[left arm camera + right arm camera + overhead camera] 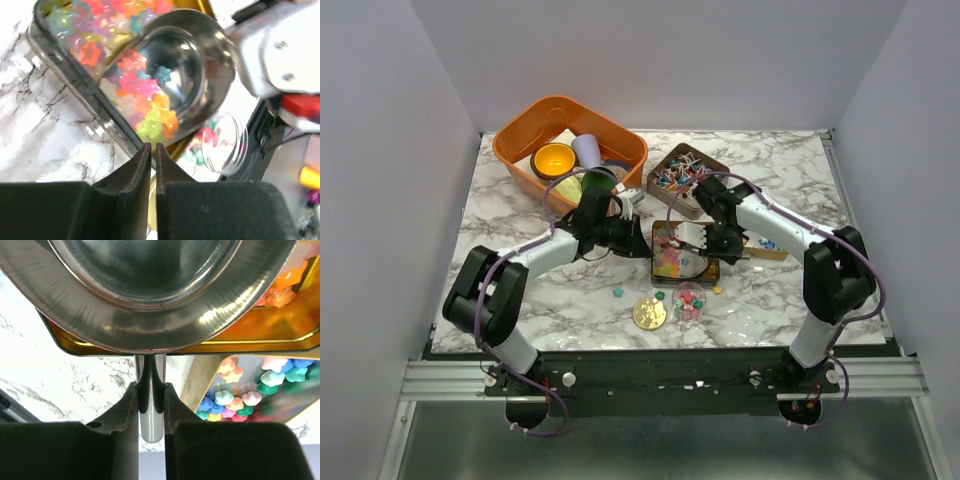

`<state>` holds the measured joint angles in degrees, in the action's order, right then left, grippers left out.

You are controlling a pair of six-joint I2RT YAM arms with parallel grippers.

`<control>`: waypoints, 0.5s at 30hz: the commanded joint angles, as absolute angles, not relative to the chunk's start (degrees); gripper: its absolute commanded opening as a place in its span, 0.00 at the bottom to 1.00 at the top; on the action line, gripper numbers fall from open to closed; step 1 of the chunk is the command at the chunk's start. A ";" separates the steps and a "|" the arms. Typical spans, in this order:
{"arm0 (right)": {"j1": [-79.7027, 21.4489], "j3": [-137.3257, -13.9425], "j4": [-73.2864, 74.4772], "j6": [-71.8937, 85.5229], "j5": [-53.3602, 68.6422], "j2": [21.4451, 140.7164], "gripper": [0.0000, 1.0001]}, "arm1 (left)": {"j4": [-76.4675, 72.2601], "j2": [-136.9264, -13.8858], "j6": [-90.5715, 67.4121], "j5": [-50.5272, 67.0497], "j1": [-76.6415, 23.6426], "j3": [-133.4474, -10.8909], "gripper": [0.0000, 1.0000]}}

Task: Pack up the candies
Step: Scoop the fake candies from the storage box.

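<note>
Only wrist views show: right gripper point(151, 390) clamps scoop handle point(151, 426); left gripper point(153, 148) barely parted.

no readable text, labels or numbers

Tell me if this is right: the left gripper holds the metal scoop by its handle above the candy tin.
Not the left: the right gripper holds the metal scoop by its handle above the candy tin. The right wrist view shows the handle between its fingers.
</note>
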<state>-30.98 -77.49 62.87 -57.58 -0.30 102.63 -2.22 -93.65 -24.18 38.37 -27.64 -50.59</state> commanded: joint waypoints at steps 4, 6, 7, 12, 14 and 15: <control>-30.50 -70.75 52.03 -54.93 9.75 100.64 0.01 | 11.86 -86.67 -14.15 41.40 -25.84 -53.43 0.21; -30.24 -70.58 51.94 -54.84 9.84 100.11 0.01 | 13.26 -86.31 -13.37 41.31 -25.05 -53.88 0.21; -29.80 -70.49 51.94 -54.93 9.84 100.02 0.01 | 13.53 -85.87 -13.10 41.13 -24.79 -54.22 0.22; -28.65 -70.84 52.38 -55.28 10.20 98.97 0.01 | 14.50 -85.34 -11.78 40.34 -23.73 -55.11 0.22; -28.04 -71.10 52.99 -55.55 10.63 98.44 0.01 | 14.59 -85.34 -11.52 40.60 -23.29 -55.37 0.23; -27.78 -71.10 53.35 -55.37 10.72 98.44 0.01 | 15.11 -85.43 -11.25 40.78 -23.20 -55.63 0.23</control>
